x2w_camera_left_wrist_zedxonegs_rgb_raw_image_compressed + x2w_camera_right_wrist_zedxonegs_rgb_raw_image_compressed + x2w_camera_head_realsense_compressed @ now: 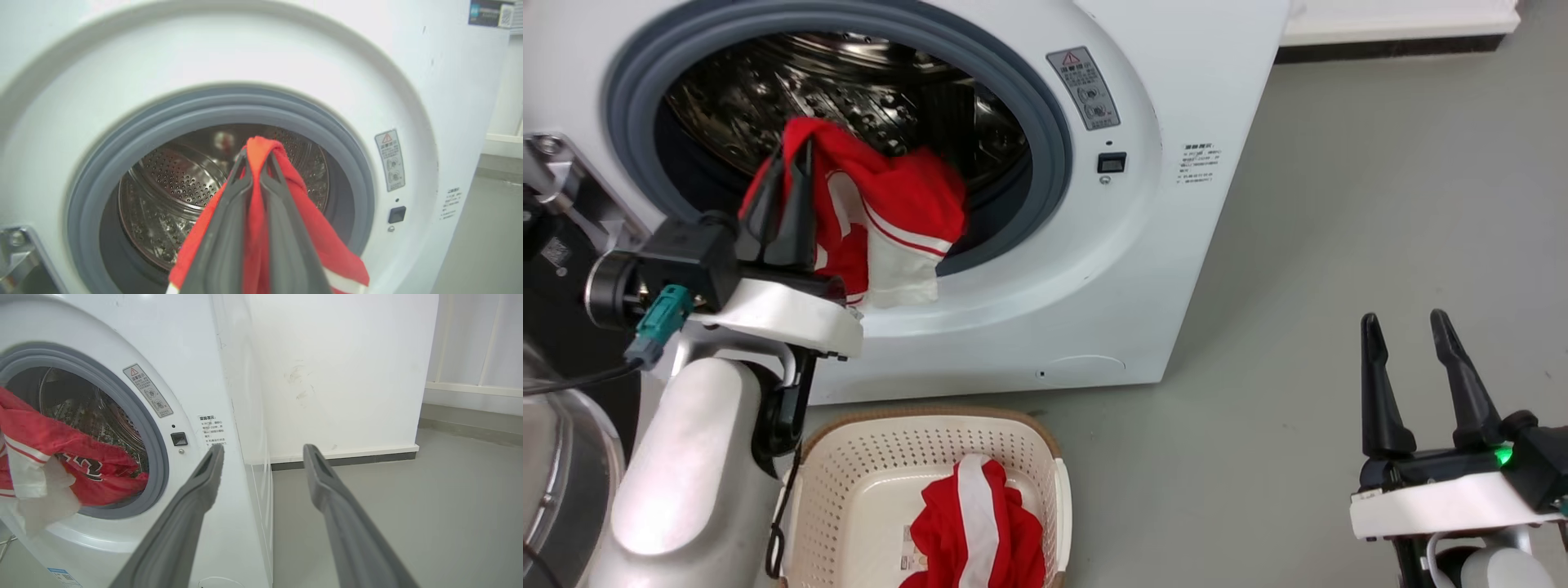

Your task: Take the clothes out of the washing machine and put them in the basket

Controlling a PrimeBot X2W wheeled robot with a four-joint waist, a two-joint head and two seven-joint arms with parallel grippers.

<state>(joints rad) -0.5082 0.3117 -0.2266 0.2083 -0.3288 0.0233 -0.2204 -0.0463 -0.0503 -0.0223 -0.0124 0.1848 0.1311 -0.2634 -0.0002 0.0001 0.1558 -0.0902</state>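
Closest in the head view, the left gripper [795, 155] pinches one red garment [907, 204] at the porthole [1049, 155] of the washing machine [1176, 245], above one basket [931, 416] holding a second garment [980, 523]; left wrist view: the thin fold [261, 147] could slip or snag the grey rim [359, 183]; right wrist view: right gripper [263, 451] spread, empty.

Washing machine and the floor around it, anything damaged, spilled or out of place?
Nothing serious. A red garment hangs out of the washing machine, but the left gripper holds it. The wall beside it has faint brownish scuffs.
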